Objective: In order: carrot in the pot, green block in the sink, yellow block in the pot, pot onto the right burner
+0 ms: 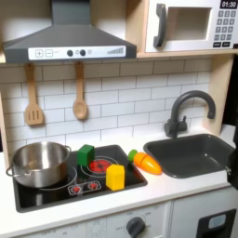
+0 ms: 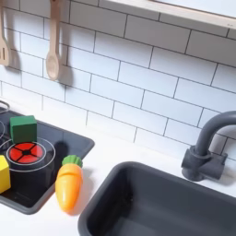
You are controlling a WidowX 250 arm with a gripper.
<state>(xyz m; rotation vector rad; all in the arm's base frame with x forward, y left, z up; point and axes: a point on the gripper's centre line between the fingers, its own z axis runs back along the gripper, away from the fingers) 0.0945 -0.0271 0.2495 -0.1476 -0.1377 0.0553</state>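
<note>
The sink (image 1: 192, 152) is a dark grey basin on the first exterior view's right, its arched faucet (image 1: 189, 109) behind it. The pot (image 1: 39, 163) stands on the burner at the first exterior view's left, on the black stovetop (image 1: 56, 192). The carrot (image 2: 68, 183) lies on the white counter between stovetop and sink, leafy end toward the wall. The yellow block (image 1: 115, 176) stands at the stovetop's front, near the carrot; the green block (image 2: 23, 128) sits behind the red burner (image 2: 27, 152). A dark part of the arm (image 1: 233, 163) shows at the first exterior view's right edge, and I cannot tell how the gripper's jaws stand.

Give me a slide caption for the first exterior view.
Toy kitchen: pot, green block, yellow block on stove; carrot beside sink.
</note>
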